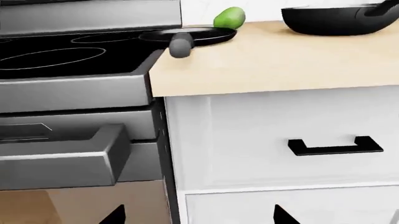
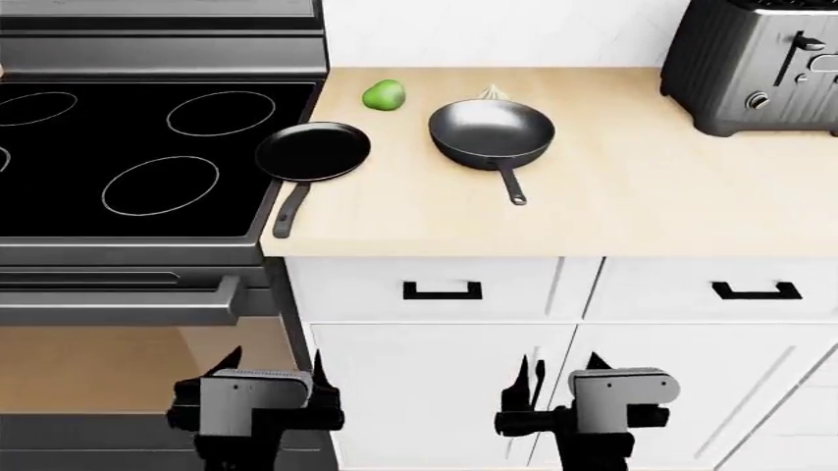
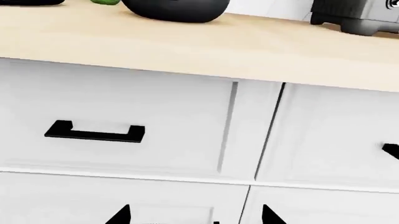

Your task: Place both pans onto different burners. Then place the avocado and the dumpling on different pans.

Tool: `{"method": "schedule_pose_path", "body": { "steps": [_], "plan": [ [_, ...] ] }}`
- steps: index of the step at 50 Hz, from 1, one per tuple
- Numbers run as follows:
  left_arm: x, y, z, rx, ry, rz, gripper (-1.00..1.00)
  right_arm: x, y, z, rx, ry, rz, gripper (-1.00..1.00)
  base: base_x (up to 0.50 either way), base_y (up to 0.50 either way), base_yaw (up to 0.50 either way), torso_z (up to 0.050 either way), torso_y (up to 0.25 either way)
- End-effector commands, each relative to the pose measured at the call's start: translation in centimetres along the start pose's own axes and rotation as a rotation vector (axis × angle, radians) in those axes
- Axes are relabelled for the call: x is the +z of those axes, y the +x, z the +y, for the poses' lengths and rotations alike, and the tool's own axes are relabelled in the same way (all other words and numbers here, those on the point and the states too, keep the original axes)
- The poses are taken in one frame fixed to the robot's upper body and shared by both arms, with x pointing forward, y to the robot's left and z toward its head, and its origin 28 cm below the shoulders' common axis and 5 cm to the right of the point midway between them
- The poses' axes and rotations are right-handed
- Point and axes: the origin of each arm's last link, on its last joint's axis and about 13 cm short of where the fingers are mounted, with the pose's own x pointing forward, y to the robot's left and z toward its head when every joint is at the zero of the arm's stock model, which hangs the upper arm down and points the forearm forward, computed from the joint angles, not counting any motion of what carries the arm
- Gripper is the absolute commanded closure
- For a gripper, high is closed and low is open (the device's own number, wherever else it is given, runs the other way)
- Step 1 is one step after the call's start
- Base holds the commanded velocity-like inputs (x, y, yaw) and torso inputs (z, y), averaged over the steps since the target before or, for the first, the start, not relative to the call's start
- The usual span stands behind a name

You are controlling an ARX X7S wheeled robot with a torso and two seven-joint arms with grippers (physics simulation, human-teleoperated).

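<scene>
Glossy black glass cooktop (image 2: 131,157) bore no pan on its white-ringed burners. Pale wooden counter (image 2: 602,186) carried the deep grey pan (image 2: 492,132), hiding most of the cream dumpling (image 2: 494,93), and the flat black pan (image 2: 314,152) straddling the stove edge, beside the green avocado (image 2: 384,95). Left gripper (image 2: 255,388) and right gripper (image 2: 583,388) hung low, jaws spread, empty, presumably parked.

no readable text, labels, brands or numbers on any surface in any view
</scene>
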Motion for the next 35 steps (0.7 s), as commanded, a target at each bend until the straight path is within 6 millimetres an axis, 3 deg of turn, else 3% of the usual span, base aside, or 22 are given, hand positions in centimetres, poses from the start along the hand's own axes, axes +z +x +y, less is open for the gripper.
{"method": "schedule_pose_path", "body": {
  "steps": [1, 7, 13, 18, 25, 35],
  "plan": [
    [7.4, -3.0, 2.1, -0.117, -0.010, 0.111, -1.00, 5.8, -2.8, -1.9, 0.102, -0.107, 0.031, -1.00, 0.00, 0.00, 0.00, 0.000, 0.000],
    [13.8, -5.1, 2.4, -0.214, 0.006, 0.064, -1.00, 11.9, -4.8, -3.1, 0.125, -0.155, -0.043, -1.00, 0.00, 0.00, 0.00, 0.000, 0.000],
    [17.8, -5.9, 2.6, -0.252, 0.027, 0.020, -1.00, 16.8, -5.5, -4.1, 0.122, -0.146, -0.075, -1.00, 0.00, 0.00, 0.00, 0.000, 0.000],
    [20.5, -6.1, 2.9, -0.244, 0.060, -0.023, -1.00, 19.4, -5.5, -4.6, 0.110, -0.168, -0.116, -1.00, 0.00, 0.00, 0.00, 0.000, 0.000],
    [22.0, -6.4, 3.2, -0.229, 0.087, -0.068, -1.00, 21.7, -6.5, -4.5, 0.120, -0.186, -0.174, -1.00, 0.00, 0.00, 0.00, 0.000, 0.000],
    [22.5, -6.8, 3.4, -0.217, 0.108, -0.097, -1.00, 22.2, -6.9, -4.3, 0.138, -0.190, -0.201, -1.00, 0.37, 0.00, 0.00, 0.000, 0.000]
  ]
}}
